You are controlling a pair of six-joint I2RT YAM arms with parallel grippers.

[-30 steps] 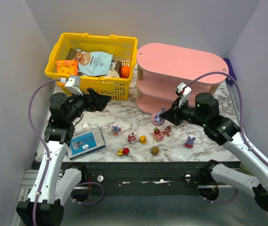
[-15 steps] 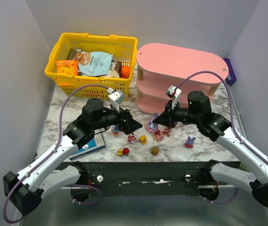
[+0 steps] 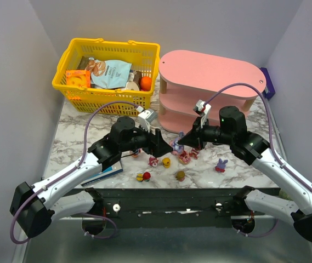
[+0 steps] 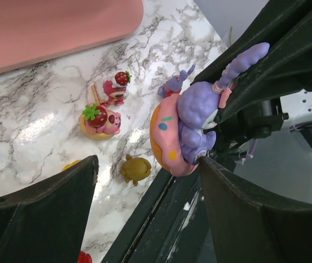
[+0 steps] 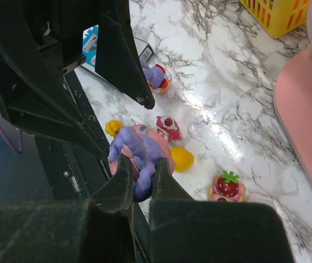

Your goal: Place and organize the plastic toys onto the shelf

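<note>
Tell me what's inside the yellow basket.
The yellow basket holds a pale blue snack packet, an orange packet and a round orange item; whatever lies beneath them is covered.

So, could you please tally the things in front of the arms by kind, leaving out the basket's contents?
Plastic toys: 9, one held in the right gripper
Pink shelf: 1
Yellow shopping basket: 1
Flat blue box: 1
Dark purple object behind the shelf: 1
Total: 13
</note>
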